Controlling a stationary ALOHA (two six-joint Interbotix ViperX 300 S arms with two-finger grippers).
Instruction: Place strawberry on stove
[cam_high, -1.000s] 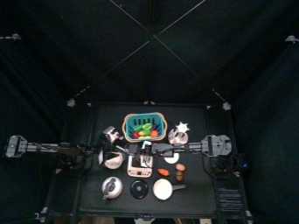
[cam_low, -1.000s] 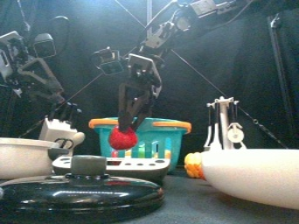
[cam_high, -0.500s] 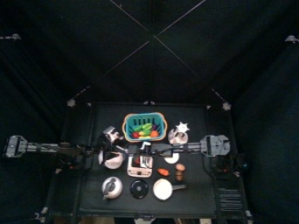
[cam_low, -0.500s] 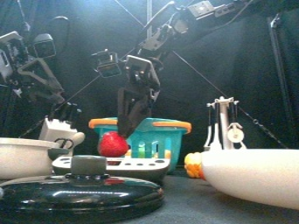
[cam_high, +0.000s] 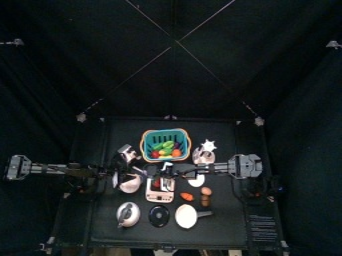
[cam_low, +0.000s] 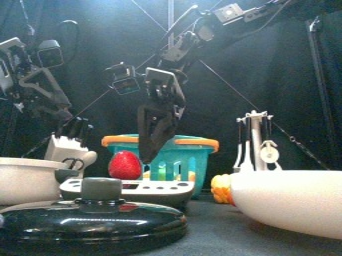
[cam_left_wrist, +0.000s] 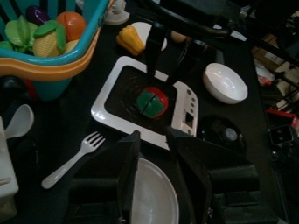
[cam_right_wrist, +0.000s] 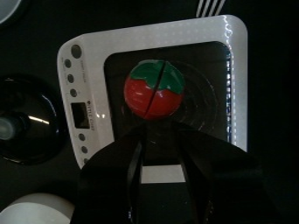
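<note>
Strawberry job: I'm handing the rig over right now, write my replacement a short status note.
Right gripper: open, just beside the strawberry, no longer holding it.
Left gripper: away from the job, beside the stove, jaw state unclear.
Strawberry: sitting on the dark middle of the stove, in front of the teal basket.
Done: placement looks complete.
Left: lift the right arm clear without nudging the berry, which may roll.
</note>
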